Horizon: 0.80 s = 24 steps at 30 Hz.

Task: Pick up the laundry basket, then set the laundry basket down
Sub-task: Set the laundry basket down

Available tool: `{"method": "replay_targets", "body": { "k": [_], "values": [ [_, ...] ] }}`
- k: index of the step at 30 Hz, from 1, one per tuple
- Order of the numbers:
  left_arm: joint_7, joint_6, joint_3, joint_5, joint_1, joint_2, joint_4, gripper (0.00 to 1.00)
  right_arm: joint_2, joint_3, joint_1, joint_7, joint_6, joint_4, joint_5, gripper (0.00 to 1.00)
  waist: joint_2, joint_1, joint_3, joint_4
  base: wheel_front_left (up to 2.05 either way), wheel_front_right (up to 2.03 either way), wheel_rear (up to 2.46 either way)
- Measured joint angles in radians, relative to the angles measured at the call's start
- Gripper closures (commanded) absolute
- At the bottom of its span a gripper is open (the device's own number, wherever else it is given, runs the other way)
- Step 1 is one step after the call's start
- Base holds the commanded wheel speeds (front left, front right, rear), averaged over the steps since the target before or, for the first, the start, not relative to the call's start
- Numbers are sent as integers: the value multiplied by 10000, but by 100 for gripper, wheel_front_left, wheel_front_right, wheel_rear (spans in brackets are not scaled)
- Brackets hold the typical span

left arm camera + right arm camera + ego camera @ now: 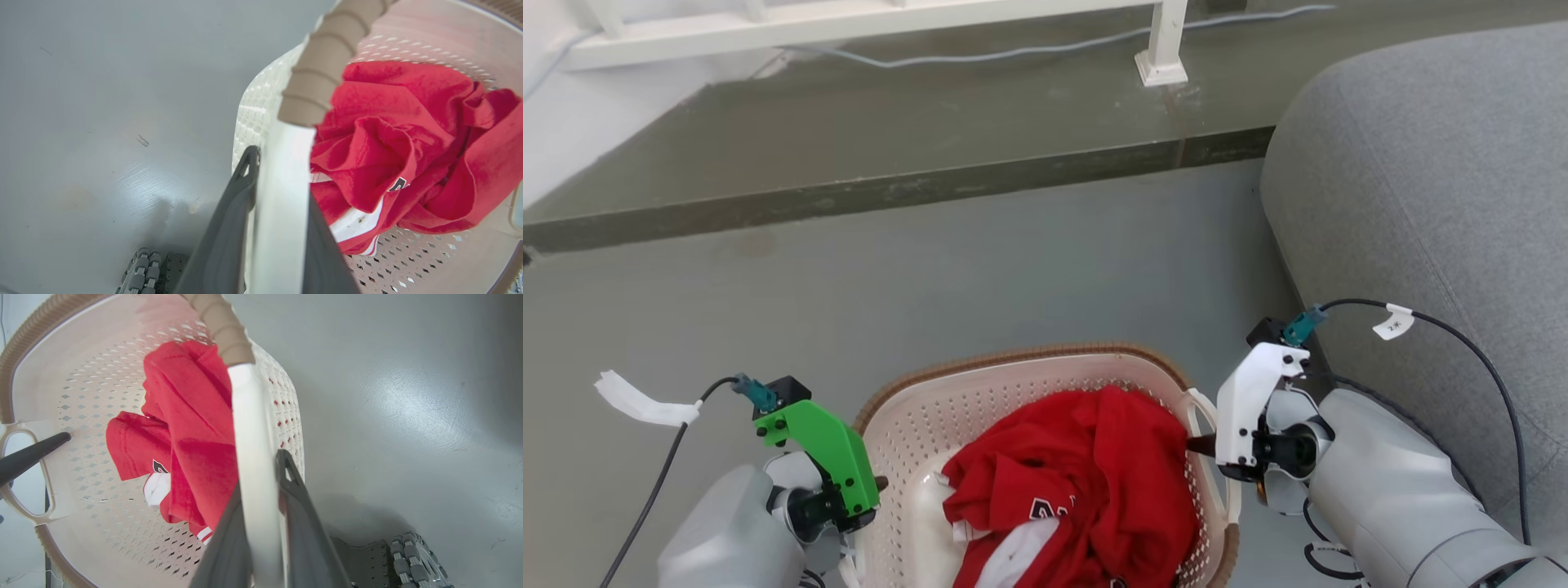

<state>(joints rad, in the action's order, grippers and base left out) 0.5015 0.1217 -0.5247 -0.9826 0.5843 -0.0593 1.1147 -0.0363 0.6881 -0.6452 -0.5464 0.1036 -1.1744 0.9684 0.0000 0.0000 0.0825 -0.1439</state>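
Gripping both sides at once, the two arms hold the laundry basket [947,408], which sits at the bottom centre of the head view on or just above the grey floor [1013,269]; I cannot tell whether it touches the floor.

The left gripper [879,485], under its green mount at the lower left, has its jaws clenched on the white handle [282,163] on that side. In the left wrist view the two dark fingers [229,220] press against either face of the pale strip, just below the end of the brown ribbed rim [322,69].

The right gripper [1201,445], under a white mount at the lower right, is clamped the same way on the opposite handle [249,428], one finger [294,494] on the outer side and one on the inner side. One finger of the left gripper also shows at the left edge of the right wrist view, poking through the far handle's opening.

A crumpled red garment [1086,474] with white and black trim lies inside the basket, against its perforated wall.

A grey sofa [1421,163] takes up the right of the head view, close beside the right arm. A white railing [849,20] and a pale cable [1013,55] run along the top.
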Motion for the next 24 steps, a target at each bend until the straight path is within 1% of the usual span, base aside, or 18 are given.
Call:
{"method": "replay_targets", "body": {
  "k": [4, 11, 12, 24],
  "values": [
    [-180, 2, -19, 4, 19, -65, -58, 100, 4, 15, -26, 109, -2, 132, 6, 100, 0, 0, 216, -58, 0, 0, 0],
    [-677, 4, -199, 115, 362, -192, -236, 100, 0, 13, -210, 656, -15, 357, 23, 100, 0, 0, 858, -156, 0, 0, 0],
    [-729, 6, -217, 121, 422, -192, -238, 100, -2, 10, -250, 759, -86, 384, 21, 100, 0, 0, 957, -166, 0, 0, 0],
    [-1310, 15, -263, 293, 1192, -267, -245, 100, 4, 52, -826, 1801, -173, 600, -140, 100, 0, 0, 2398, -234, 0, 0, 0]
  ]
}}
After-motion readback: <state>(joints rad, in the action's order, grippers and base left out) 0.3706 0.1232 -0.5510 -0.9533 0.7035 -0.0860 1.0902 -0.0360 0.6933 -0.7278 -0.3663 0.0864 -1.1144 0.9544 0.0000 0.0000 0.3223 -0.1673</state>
